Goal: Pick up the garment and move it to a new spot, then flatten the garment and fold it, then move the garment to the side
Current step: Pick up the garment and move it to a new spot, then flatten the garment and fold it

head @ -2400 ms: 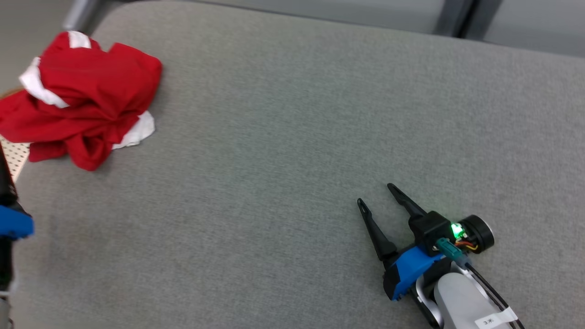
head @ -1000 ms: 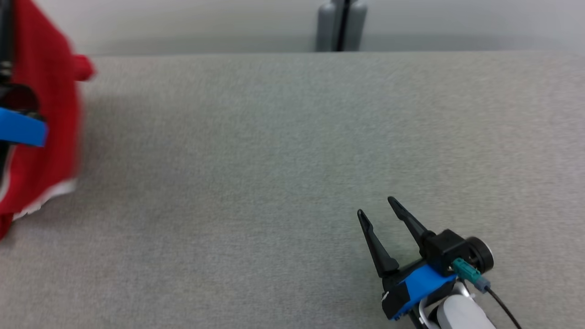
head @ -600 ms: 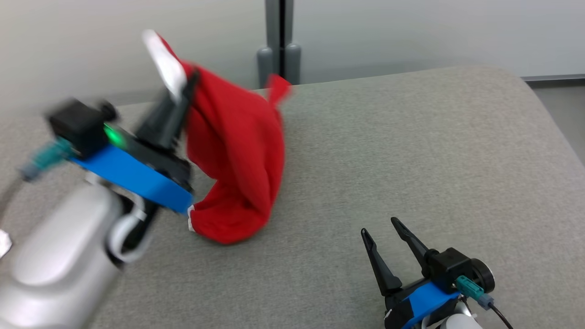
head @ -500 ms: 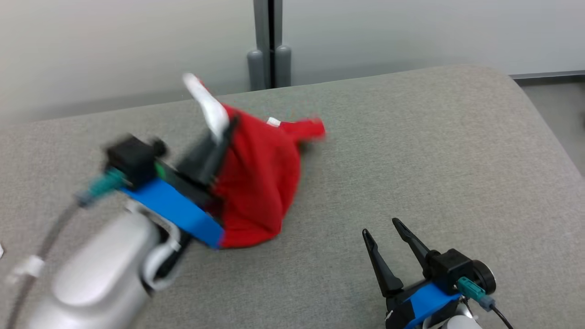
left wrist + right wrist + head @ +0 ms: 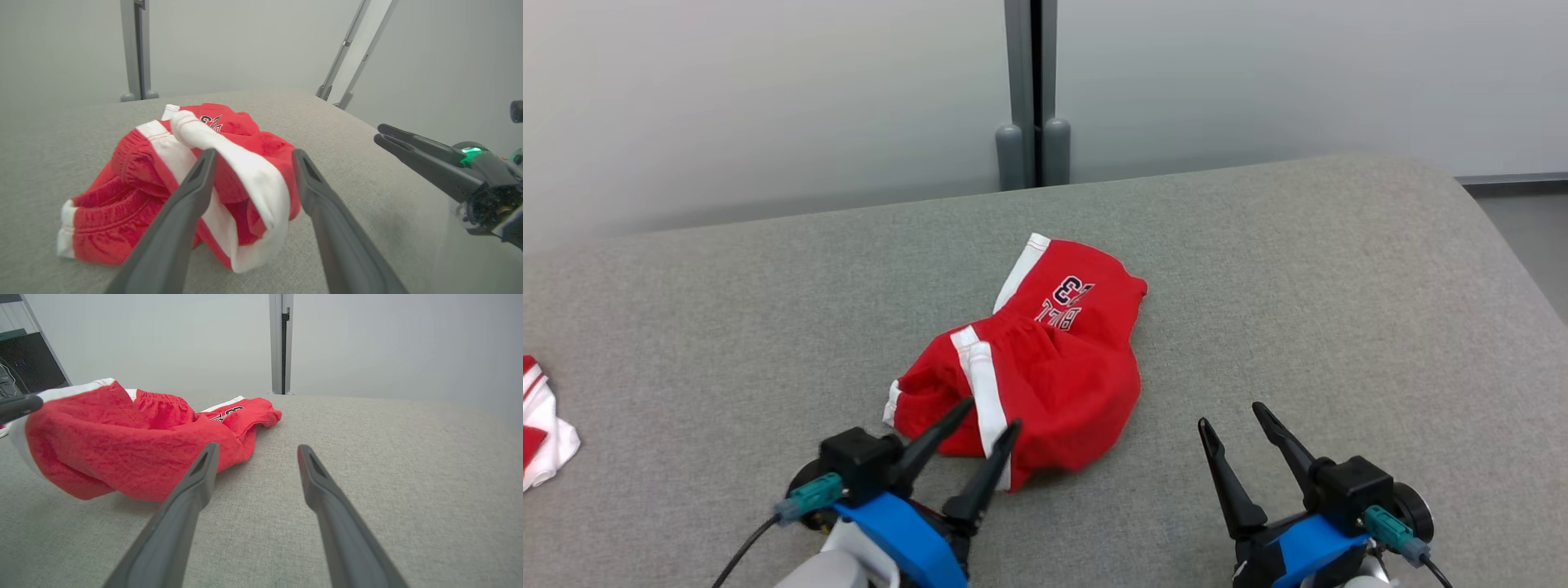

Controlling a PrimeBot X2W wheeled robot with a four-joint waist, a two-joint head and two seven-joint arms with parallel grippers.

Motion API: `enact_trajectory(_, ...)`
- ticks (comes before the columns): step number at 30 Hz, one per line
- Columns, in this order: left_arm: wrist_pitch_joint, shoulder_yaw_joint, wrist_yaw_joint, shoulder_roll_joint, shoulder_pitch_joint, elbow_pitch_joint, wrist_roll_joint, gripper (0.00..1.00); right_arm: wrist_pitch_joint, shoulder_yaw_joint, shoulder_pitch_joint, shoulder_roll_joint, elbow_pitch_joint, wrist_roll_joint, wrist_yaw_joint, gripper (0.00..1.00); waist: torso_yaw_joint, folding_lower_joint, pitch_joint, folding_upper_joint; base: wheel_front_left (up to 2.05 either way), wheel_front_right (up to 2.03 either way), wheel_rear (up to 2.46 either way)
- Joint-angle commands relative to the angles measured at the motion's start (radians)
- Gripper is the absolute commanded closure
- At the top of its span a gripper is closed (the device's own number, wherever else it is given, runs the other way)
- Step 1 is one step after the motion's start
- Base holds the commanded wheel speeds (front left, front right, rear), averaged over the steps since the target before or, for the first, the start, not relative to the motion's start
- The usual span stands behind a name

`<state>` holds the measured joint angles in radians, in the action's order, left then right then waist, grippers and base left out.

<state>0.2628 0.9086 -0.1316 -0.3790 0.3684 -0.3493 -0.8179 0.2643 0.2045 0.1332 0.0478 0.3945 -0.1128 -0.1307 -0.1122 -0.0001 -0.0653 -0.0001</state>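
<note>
Red garment [image 5: 1045, 367], dark numeral "3" above smaller, unreadable upside-down lettering.

Grey fabric tabletop [image 5: 1339, 269] w/ rounded corner, pale grey wall panels [image 5: 768, 98] behind, grey post [image 5: 1031, 90] btwn them.

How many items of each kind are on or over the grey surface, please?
Red-and-white cloth items: 2, the shorts and a piece at the left edge
Grippers: 2, the left gripper and the right gripper, both open
Total: 4
</note>
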Motion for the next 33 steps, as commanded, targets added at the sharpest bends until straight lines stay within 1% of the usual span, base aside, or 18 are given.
enact_trajectory(1,0.003,-0.046,0.002,-0.005,-0.024,-0.012,0.005,0.00,0.000,-0.006,-0.021,0.005,0.001,-0.008,0.000,0.00,0.009,0.0001,0.010,0.0001,0.00,0.00,0.00)
enact_trajectory(5,0.003,-0.204,0.002,0.005,-0.119,-0.054,0.027,0.00,0.000,-0.011,-0.024,0.005,0.003,-0.013,0.000,0.00,0.037,0.0001,0.039,0.0001,0.00,0.00,0.00)
enact_trajectory(6,0.003,-0.290,0.002,0.009,-0.156,-0.071,0.052,0.00,0.000,-0.014,-0.025,0.005,0.000,-0.016,0.000,0.00,0.051,0.0001,0.048,0.0001,0.00,0.00,0.00)
enact_trajectory(12,0.003,-0.564,0.002,0.066,-0.272,-0.106,0.183,0.00,0.000,-0.031,-0.033,0.005,0.000,-0.017,0.000,0.00,0.080,0.0001,0.071,0.0001,0.00,0.00,0.00)
enact_trajectory(15,0.003,-0.674,0.001,0.105,-0.325,-0.094,0.257,0.00,0.000,-0.034,-0.043,0.005,0.003,-0.015,0.000,0.00,0.088,0.0001,0.079,0.0001,0.00,0.00,0.00)
enact_trajectory(18,0.003,-0.760,0.001,0.140,-0.367,-0.067,0.323,0.00,0.000,-0.041,-0.050,0.005,0.012,-0.006,0.000,0.00,0.094,0.0001,0.085,0.0001,0.00,0.00,0.00)
enact_trajectory(21,0.003,-0.808,0.001,0.169,-0.410,-0.036,0.382,0.00,0.000,-0.051,-0.066,0.005,0.022,0.003,0.000,0.00,0.097,0.0001,0.092,0.0001,0.00,0.00,0.00)
enact_trajectory(25,0.003,-0.840,0.002,0.197,-0.444,-0.023,0.427,0.00,0.000,-0.057,-0.080,0.005,0.033,0.011,0.000,0.00,0.098,0.0001,0.096,0.0001,0.00,0.00,0.00)
enact_trajectory(33,0.003,-0.834,0.001,0.220,-0.454,-0.031,0.450,0.00,0.000,-0.036,-0.075,0.004,0.044,0.023,0.000,0.00,0.105,0.0001,0.100,0.0001,0.00,0.00,0.00)
